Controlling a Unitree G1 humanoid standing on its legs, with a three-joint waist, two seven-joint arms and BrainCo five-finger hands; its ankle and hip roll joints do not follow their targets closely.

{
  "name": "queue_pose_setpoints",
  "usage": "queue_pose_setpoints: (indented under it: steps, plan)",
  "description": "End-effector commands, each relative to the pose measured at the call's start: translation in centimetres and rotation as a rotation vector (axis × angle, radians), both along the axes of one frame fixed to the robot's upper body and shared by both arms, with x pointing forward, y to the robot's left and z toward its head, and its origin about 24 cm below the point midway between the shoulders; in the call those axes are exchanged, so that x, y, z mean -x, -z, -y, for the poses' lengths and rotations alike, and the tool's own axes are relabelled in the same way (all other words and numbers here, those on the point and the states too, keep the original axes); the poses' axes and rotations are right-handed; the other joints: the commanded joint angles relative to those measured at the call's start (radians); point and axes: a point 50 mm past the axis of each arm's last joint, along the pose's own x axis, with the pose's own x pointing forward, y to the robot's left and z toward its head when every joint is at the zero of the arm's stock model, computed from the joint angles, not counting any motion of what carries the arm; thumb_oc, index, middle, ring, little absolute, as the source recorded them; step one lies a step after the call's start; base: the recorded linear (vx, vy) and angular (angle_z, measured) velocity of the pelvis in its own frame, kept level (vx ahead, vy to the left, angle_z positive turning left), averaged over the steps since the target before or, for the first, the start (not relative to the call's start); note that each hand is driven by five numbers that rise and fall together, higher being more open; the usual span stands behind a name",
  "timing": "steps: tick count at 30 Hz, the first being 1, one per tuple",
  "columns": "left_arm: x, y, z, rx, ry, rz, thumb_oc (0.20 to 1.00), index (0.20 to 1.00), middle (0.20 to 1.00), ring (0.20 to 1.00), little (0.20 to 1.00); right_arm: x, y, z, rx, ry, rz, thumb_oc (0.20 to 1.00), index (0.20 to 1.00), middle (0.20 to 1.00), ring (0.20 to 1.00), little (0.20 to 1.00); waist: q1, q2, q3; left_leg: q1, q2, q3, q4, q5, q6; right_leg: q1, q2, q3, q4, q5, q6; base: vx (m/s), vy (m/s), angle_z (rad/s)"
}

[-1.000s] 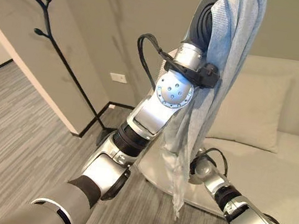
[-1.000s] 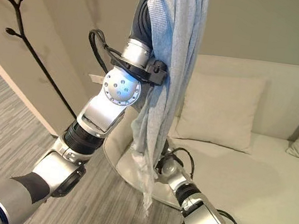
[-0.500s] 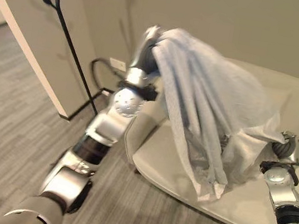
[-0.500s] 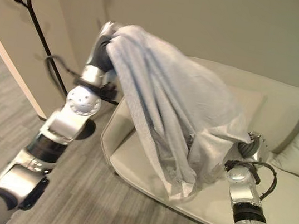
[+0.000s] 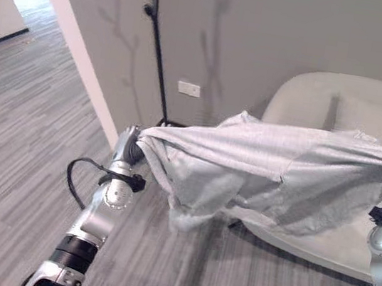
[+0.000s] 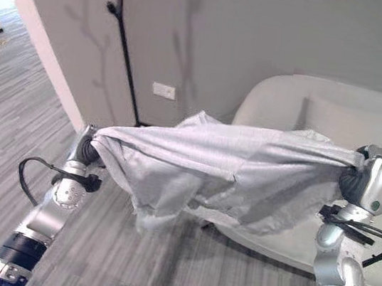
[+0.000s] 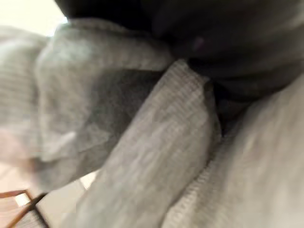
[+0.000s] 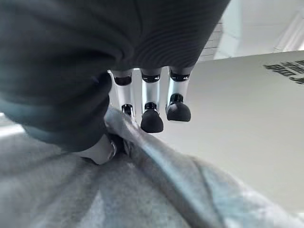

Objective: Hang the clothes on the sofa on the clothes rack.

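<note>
Your two hands hold the light grey garment (image 6: 237, 171) stretched between them in the air, in front of the pale sofa (image 6: 304, 109) and clear of its seat. Your right hand (image 6: 378, 187) has its fingers (image 8: 152, 116) clenched on one end; your left hand (image 5: 129, 150) has its fingers closed on the bunched cloth at the other end. The black clothes rack (image 5: 158, 52) stands against the wall behind the left hand.

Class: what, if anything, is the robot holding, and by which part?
A grey garment, stretched between both hands: left hand at one end, right hand gripping the other.
</note>
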Motion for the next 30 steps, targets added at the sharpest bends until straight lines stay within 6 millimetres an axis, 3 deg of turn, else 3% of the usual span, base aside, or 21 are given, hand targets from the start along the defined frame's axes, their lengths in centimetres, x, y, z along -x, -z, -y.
queue_pose_setpoints:
  steps: [1, 2, 4, 6, 7, 8, 9, 10, 12, 13, 14, 15, 17, 18, 19, 20, 23, 24, 26, 27, 30]
  plan:
    - [-1.2, -4.4, -0.8, 0.056, -0.036, 0.210, 0.200, 0.200, 0.200, 0.200, 0.200, -1.1, -3.5, 1.3, 0.002, -0.005, 0.091, 0.200, 0.200, 0.200, 0.200, 0.200, -0.048, -0.038, 0.007, 0.151, 0.002, -0.060, -0.147, 0.025, -0.106, 0.021, 0.091, 0.057, -0.109, 0.092, 0.032, 0.07, 0.473, 0.14]
    - [-1.2, -3.6, -0.7, 0.077, -0.036, 0.174, 0.200, 0.200, 0.200, 0.200, 0.200, -1.6, -3.1, 0.3, -0.024, -0.073, 0.061, 0.200, 0.200, 0.200, 0.200, 0.200, -0.066, -0.040, 0.022, 0.166, -0.016, -0.066, -0.147, 0.023, -0.094, -0.026, 0.146, 0.071, -0.097, 0.101, 0.034, 0.09, 0.313, 0.18]
    - [-1.3, -3.1, -0.8, 0.099, -0.041, 0.146, 0.200, 0.200, 0.200, 0.200, 0.200, -2.4, -2.7, -1.4, -0.053, -0.177, 0.019, 0.200, 0.200, 0.200, 0.200, 0.200, -0.098, -0.035, 0.057, 0.193, -0.021, -0.070, -0.147, 0.031, -0.083, -0.110, 0.210, 0.062, -0.039, 0.101, 0.028, 0.06, 0.193, 0.38]
    - [-1.3, -2.8, -0.9, 0.152, -0.057, 0.128, 0.200, 0.200, 0.200, 0.200, 0.200, -3.0, -2.3, -3.9, -0.097, -0.311, 0.007, 0.200, 0.200, 0.200, 0.200, 0.200, -0.113, -0.038, 0.092, 0.218, -0.019, -0.071, -0.147, 0.042, -0.079, -0.168, 0.232, 0.054, 0.018, 0.100, 0.015, 0.03, 0.067, 0.20]
    - [-1.3, -2.8, -1.0, 0.152, -0.059, 0.127, 0.200, 0.200, 0.200, 0.200, 0.200, -3.0, -2.3, -4.0, -0.098, -0.314, 0.006, 0.200, 0.200, 0.200, 0.200, 0.200, -0.115, -0.038, 0.092, 0.221, -0.018, -0.071, -0.147, 0.038, -0.079, -0.166, 0.233, 0.055, 0.020, 0.094, 0.015, 0.04, -0.025, 0.11]
    - [-1.0, -2.1, -0.2, 0.222, -0.047, 0.096, 0.200, 0.200, 0.200, 0.200, 0.200, -2.9, -1.0, -6.0, -0.167, -0.420, -0.031, 0.200, 0.200, 0.200, 0.200, 0.200, -0.098, -0.061, 0.084, 0.219, -0.028, -0.077, -0.147, 0.057, -0.071, -0.133, 0.229, 0.065, -0.016, 0.097, 0.000, 0.03, -0.033, 0.13]
    - [-0.9, -2.0, -0.3, 0.221, -0.047, 0.093, 0.200, 0.200, 0.200, 0.200, 0.200, -2.8, -0.9, -6.0, -0.169, -0.420, -0.033, 0.200, 0.200, 0.200, 0.200, 0.200, -0.098, -0.063, 0.083, 0.220, -0.028, -0.078, -0.147, 0.058, -0.071, -0.129, 0.228, 0.064, -0.021, 0.099, 0.000, 0.05, -0.064, 0.25]
    - [-0.8, -2.0, 0.7, 0.277, -0.018, 0.084, 0.200, 0.200, 0.200, 0.200, 0.200, -2.9, 0.1, -7.4, -0.233, -0.507, -0.075, 0.200, 0.200, 0.200, 0.200, 0.200, -0.086, -0.065, 0.072, 0.213, -0.019, -0.080, -0.110, 0.083, -0.066, -0.104, 0.213, 0.066, -0.060, 0.099, 0.003, 0.04, -0.029, 0.33]
    - [-0.8, -1.9, 0.7, 0.277, -0.018, 0.081, 0.200, 0.200, 0.200, 0.200, 0.200, -2.8, 0.1, -7.4, -0.235, -0.507, -0.078, 0.200, 0.200, 0.200, 0.200, 0.200, -0.090, -0.065, 0.069, 0.206, -0.019, -0.085, -0.099, 0.078, -0.066, -0.101, 0.211, 0.063, -0.070, 0.103, 0.003, 0.07, -0.044, 0.40]
    - [-1.3, -2.6, 2.2, 0.262, 0.044, 0.098, 0.200, 0.200, 0.200, 0.200, 0.200, -2.4, -0.2, -8.8, -0.230, -0.587, -0.060, 0.200, 0.200, 0.200, 0.200, 0.200, -0.078, -0.092, 0.056, 0.138, 0.020, -0.033, 0.114, 0.090, -0.077, -0.040, 0.135, 0.038, -0.140, 0.123, 0.007, 0.16, -0.076, 0.52]
    - [-1.5, -2.9, 2.5, 0.258, 0.055, 0.104, 0.200, 0.200, 0.200, 0.200, 0.200, -2.4, -0.6, -8.8, -0.225, -0.589, -0.041, 0.200, 0.200, 0.200, 0.200, 0.200, -0.080, -0.101, 0.054, 0.065, 0.032, -0.040, 0.247, 0.058, -0.080, -0.006, 0.106, 0.019, -0.174, 0.135, 0.009, 0.16, -0.074, 0.66]
    - [-1.5, -2.9, 2.5, 0.258, 0.055, 0.104, 0.200, 0.200, 0.200, 0.200, 0.200, -2.4, -0.6, -8.8, -0.224, -0.589, -0.040, 0.200, 0.200, 0.200, 0.200, 0.200, -0.083, -0.099, 0.054, 0.059, 0.035, -0.043, 0.257, 0.053, -0.080, -0.005, 0.108, 0.016, -0.176, 0.136, 0.009, 0.22, -0.054, 1.05]
    - [-1.8, -3.5, 2.3, 0.260, 0.040, 0.131, 0.200, 0.200, 0.200, 0.200, 0.200, -2.6, -1.3, -8.8, -0.189, -0.573, -0.012, 0.200, 0.200, 0.200, 0.200, 0.200, -0.065, -0.124, 0.062, -0.037, 0.064, -0.021, 0.376, 0.026, -0.084, 0.056, 0.069, 0.014, -0.203, 0.138, 0.004, 0.12, -0.029, 0.86]
    - [-1.8, -3.5, 2.3, 0.260, 0.040, 0.131, 0.200, 0.200, 0.200, 0.200, 0.200, -2.6, -1.3, -8.8, -0.189, -0.573, -0.012, 0.200, 0.200, 0.200, 0.200, 0.200, -0.066, -0.124, 0.062, -0.039, 0.064, -0.021, 0.377, 0.025, -0.084, 0.056, 0.070, 0.014, -0.204, 0.138, 0.004, 0.22, 0.039, 0.26]
    - [-2.0, -4.0, 1.5, 0.219, 0.012, 0.157, 0.200, 0.200, 0.200, 0.200, 0.200, -2.7, -1.5, -7.8, -0.169, -0.513, -0.012, 0.200, 0.200, 0.200, 0.200, 0.200, -0.038, -0.123, 0.047, -0.103, 0.089, -0.013, 0.276, -0.001, -0.087, 0.131, 0.062, 0.027, -0.239, 0.122, 0.006, 0.39, 0.063, 0.03]
    - [-2.0, -4.1, 1.0, 0.196, -0.004, 0.164, 0.200, 0.200, 0.200, 0.200, 0.200, -2.7, -1.4, -7.4, -0.163, -0.490, -0.018, 0.200, 0.200, 0.200, 0.200, 0.200, -0.024, -0.123, 0.036, -0.111, 0.078, -0.027, 0.219, 0.001, -0.094, 0.152, 0.059, 0.045, -0.252, 0.118, 0.005, 0.53, 0.125, -0.03]
    - [-2.1, -5.3, -0.6, 0.135, -0.072, 0.219, 0.200, 0.200, 0.200, 0.200, 0.200, -3.0, -1.5, -6.4, -0.160, -0.435, -0.032, 0.200, 0.200, 0.200, 0.200, 0.200, 0.017, -0.119, 0.029, -0.139, 0.080, -0.076, 0.040, 0.054, -0.105, 0.190, 0.056, 0.079, -0.264, 0.113, 0.007, 0.32, 0.139, -0.46]
    - [-2.0, -6.8, -2.4, 0.100, -0.158, 0.297, 0.200, 0.200, 0.200, 0.200, 0.200, -3.7, -2.3, -5.9, -0.119, -0.400, -0.040, 0.200, 0.200, 0.200, 0.200, 0.200, 0.056, -0.130, 0.035, -0.186, 0.090, -0.131, -0.053, 0.064, -0.115, 0.230, 0.030, 0.114, -0.263, 0.099, 0.004, 0.26, 0.186, -0.75]
    - [-1.6, -7.8, -3.7, 0.087, -0.211, 0.343, 0.200, 0.200, 0.200, 0.200, 0.200, -3.9, -2.9, -5.9, -0.102, -0.392, -0.028, 0.200, 0.200, 0.200, 0.200, 0.200, 0.070, -0.132, 0.045, -0.191, 0.095, -0.158, -0.054, 0.078, -0.119, 0.228, 0.020, 0.144, -0.254, 0.105, 0.005, 0.23, 0.238, -0.68]
    - [-1.1, -9.2, -5.8, 0.040, -0.304, 0.411, 0.200, 0.200, 0.200, 0.200, 0.200, -4.0, -4.3, -5.6, -0.044, -0.365, 0.006, 0.200, 0.200, 0.200, 0.200, 0.200, 0.076, -0.134, 0.023, -0.167, 0.104, -0.180, -0.062, 0.100, -0.133, 0.233, -0.001, 0.165, -0.253, 0.106, 0.003, 0.23, 0.312, -1.05]
    - [-1.1, -11.1, -7.0, -0.002, -0.357, 0.496, 0.200, 0.200, 0.200, 0.200, 0.200, -4.1, -6.2, -5.0, 0.000, -0.314, 0.088, 0.200, 0.200, 0.200, 0.200, 0.200, 0.089, -0.139, -0.019, -0.153, 0.075, -0.167, -0.052, 0.112, -0.135, 0.215, -0.049, 0.194, -0.245, 0.124, 0.000, 0.23, 0.338, -0.89]
